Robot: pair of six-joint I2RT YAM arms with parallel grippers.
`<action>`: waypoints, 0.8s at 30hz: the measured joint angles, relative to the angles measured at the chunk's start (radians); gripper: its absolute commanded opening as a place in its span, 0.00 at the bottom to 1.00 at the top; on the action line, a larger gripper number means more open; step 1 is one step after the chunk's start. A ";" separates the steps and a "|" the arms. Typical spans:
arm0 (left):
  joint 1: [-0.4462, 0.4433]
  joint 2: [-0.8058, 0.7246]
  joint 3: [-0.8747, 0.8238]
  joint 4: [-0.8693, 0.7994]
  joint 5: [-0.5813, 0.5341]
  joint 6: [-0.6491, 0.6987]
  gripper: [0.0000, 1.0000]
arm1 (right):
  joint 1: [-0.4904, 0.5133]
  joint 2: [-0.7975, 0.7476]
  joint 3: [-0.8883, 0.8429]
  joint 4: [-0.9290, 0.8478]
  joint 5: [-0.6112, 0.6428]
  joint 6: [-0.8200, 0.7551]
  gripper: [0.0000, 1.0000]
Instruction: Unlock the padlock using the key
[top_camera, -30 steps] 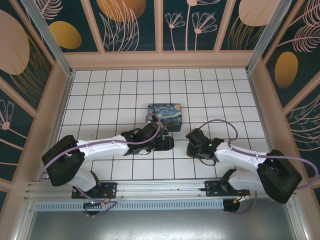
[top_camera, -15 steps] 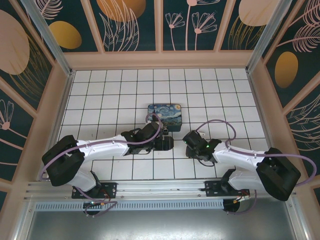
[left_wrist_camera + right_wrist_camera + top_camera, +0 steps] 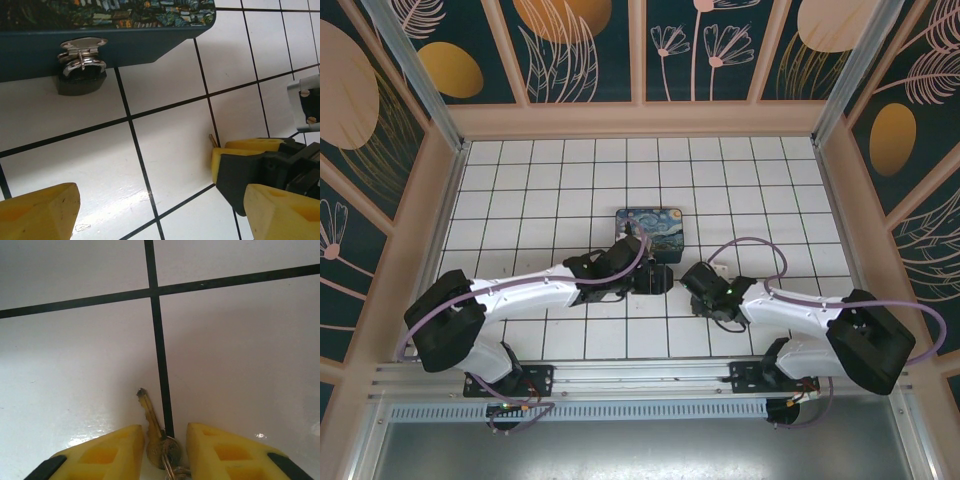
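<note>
Key, one, is clamped at its head by right gripper, long axis along the fingers, tip toward one padlock hung on one blue tin, mid-table nearer the near edge. Left gripper is held agape.

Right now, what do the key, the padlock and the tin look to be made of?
The key: dull metal, faintly brassy, with soft glints. The padlock: matte black body, plastic or coated metal, hard to tell; its shackle is shiny silver metal. The tin: likely painted sheet metal, with a smooth blue side and a printed lid.
</note>
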 measured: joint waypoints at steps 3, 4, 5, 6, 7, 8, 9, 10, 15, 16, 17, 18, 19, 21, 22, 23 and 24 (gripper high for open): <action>0.000 0.008 0.011 0.000 0.002 0.006 0.85 | 0.007 0.000 0.000 -0.001 0.005 0.000 0.31; 0.000 0.011 0.012 0.000 0.002 0.006 0.85 | 0.009 0.000 0.000 -0.001 0.006 0.000 0.31; 0.000 0.013 0.013 0.000 0.002 0.008 0.85 | 0.010 0.000 0.000 -0.002 0.007 0.000 0.30; 0.000 0.015 0.013 0.000 0.002 0.010 0.85 | 0.011 0.000 0.000 -0.002 0.007 0.000 0.30; 0.000 0.018 0.013 0.000 0.002 0.011 0.85 | 0.012 -0.001 0.000 -0.002 0.008 0.000 0.30; 0.001 0.020 0.013 0.000 0.002 0.013 0.85 | 0.014 -0.001 0.000 -0.002 0.010 0.000 0.30; 0.002 0.022 0.013 -0.001 0.002 0.013 0.85 | 0.018 -0.001 0.000 -0.003 0.013 0.000 0.30; 0.002 0.023 0.013 -0.001 0.002 0.014 0.85 | 0.021 -0.001 0.000 -0.004 0.015 0.000 0.29; 0.011 0.023 0.013 -0.001 0.002 0.014 0.85 | 0.027 -0.001 0.000 -0.004 0.022 0.001 0.23; 0.014 0.023 0.013 -0.001 0.002 0.015 0.85 | 0.029 0.000 0.000 -0.004 0.022 0.001 0.23; 0.017 0.023 0.013 -0.001 0.002 0.016 0.85 | 0.030 0.000 0.000 -0.004 0.022 0.000 0.22; 0.022 0.023 0.013 -0.001 0.002 0.017 0.85 | 0.031 0.000 0.000 -0.004 0.022 0.001 0.21; 0.026 0.023 0.013 -0.002 0.002 0.018 0.85 | 0.031 0.000 0.000 -0.004 0.022 0.001 0.21; 0.035 0.023 0.014 -0.004 0.002 0.021 0.85 | 0.033 0.000 0.000 -0.004 0.026 0.001 0.21; 0.040 0.023 0.016 -0.007 0.002 0.025 0.85 | 0.034 0.000 0.000 -0.004 0.029 0.000 0.21; 0.044 0.023 0.016 -0.007 0.002 0.027 0.85 | 0.035 0.000 0.001 -0.005 0.029 0.000 0.20; 0.048 0.023 0.018 -0.010 0.002 0.030 0.85 | 0.035 0.000 0.003 -0.007 0.029 0.000 0.20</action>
